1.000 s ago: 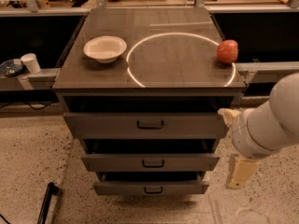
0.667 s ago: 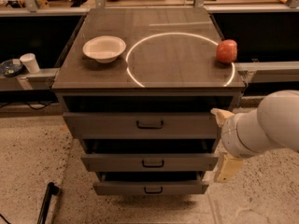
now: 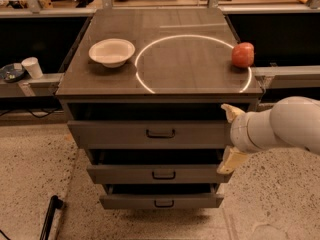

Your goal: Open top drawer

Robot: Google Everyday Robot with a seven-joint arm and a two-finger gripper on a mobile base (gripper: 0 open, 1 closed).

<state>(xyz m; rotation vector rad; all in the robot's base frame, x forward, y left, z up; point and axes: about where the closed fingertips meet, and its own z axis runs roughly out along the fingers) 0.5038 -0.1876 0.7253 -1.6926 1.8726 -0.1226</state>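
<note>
The top drawer [image 3: 115,134] is the widest grey front of the cabinet, just under the tabletop, with a small black handle [image 3: 160,133] at its centre. A dark gap shows above its front. My gripper [image 3: 226,138] is at the drawer's right end, well right of the handle. Its two cream fingers are spread apart, one fingertip [image 3: 229,112] at the drawer's upper right corner and the other [image 3: 228,162] lower, by the middle drawer. It holds nothing. The white arm [image 3: 285,124] comes in from the right.
Two narrower grey drawers, the middle [image 3: 125,174] and the bottom [image 3: 130,201], sit below. On the cabinet top [image 3: 165,29] are a white bowl [image 3: 112,51] and a red apple [image 3: 242,54]. A paper cup [image 3: 33,67] stands on a left ledge. A black rod [image 3: 50,216] lies on the floor.
The arm and gripper have moved left, from beside the cabinet's right edge to in front of the top drawer's right end. The drawers have not moved.
</note>
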